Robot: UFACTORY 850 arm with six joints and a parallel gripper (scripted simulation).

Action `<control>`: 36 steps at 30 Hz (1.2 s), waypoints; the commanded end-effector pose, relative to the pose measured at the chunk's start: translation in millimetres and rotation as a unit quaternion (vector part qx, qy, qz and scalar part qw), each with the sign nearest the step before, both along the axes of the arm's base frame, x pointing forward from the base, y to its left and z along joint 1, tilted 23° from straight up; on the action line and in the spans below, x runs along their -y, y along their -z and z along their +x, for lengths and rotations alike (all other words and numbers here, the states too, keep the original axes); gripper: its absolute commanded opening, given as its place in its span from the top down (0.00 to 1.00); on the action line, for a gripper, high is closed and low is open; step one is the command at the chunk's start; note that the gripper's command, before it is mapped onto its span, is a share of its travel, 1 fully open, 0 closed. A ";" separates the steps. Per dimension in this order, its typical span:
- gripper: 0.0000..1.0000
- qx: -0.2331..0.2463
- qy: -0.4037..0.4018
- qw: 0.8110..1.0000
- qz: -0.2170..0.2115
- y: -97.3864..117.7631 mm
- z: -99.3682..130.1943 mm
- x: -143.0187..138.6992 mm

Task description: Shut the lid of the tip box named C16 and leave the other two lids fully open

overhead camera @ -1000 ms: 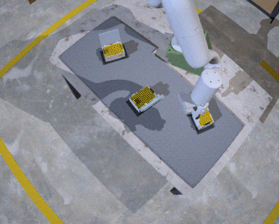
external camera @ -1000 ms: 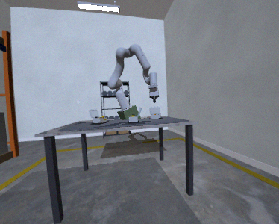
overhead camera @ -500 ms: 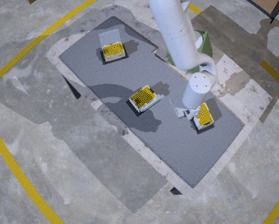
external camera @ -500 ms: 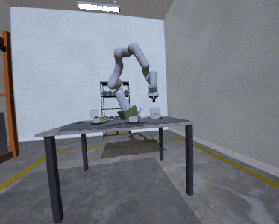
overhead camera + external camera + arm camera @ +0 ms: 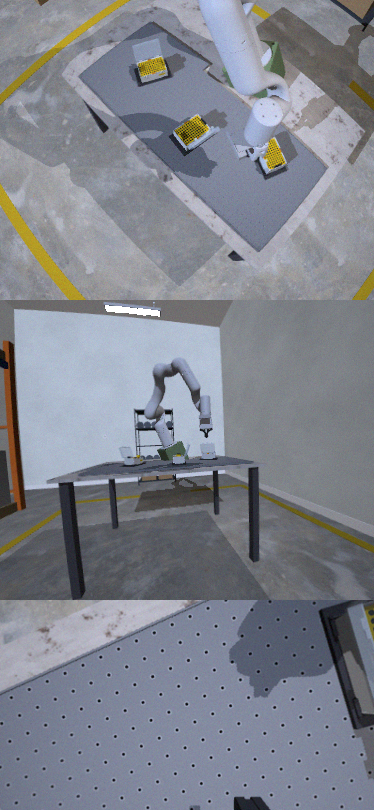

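Note:
Three tip boxes with yellow tip racks sit on dark holder plates on the grey perforated plate. The left box (image 5: 151, 66) has its lid raised. The middle box (image 5: 194, 131) and the right box (image 5: 274, 155) also show open racks. No sticker is readable, so I cannot tell which box is C16. My gripper (image 5: 252, 152) is shut and empty, hovering just beside the right box's left side. From the side it hangs above that box (image 5: 207, 451). In the wrist view only the fingertips (image 5: 251, 803) show, with the edge of a holder plate and box (image 5: 357, 670) at the right.
The arm's green base (image 5: 270, 62) stands behind the plate, between the middle and right boxes. The arm's forearm crosses above the right box's lid side and hides it. The table edge (image 5: 70, 642) runs well behind the gripper.

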State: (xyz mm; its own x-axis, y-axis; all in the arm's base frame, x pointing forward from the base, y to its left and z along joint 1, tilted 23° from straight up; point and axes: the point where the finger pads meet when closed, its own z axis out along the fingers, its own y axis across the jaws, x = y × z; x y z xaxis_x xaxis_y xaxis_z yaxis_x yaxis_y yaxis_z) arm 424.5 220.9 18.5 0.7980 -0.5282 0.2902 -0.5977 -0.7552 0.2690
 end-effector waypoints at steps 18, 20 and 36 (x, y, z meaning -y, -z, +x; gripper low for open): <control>1.00 0.001 0.000 1.000 0.000 29.1 3.0 11.9; 1.00 0.001 0.000 1.000 0.000 29.1 3.0 11.9; 1.00 0.001 0.000 1.000 0.000 52.0 5.0 21.6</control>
State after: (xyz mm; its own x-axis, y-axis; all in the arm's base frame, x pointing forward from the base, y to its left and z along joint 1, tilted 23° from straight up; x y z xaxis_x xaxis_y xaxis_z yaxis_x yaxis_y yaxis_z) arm 428.3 200.7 -29.1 0.7982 -0.5283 0.2894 -0.5976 -0.7551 0.2698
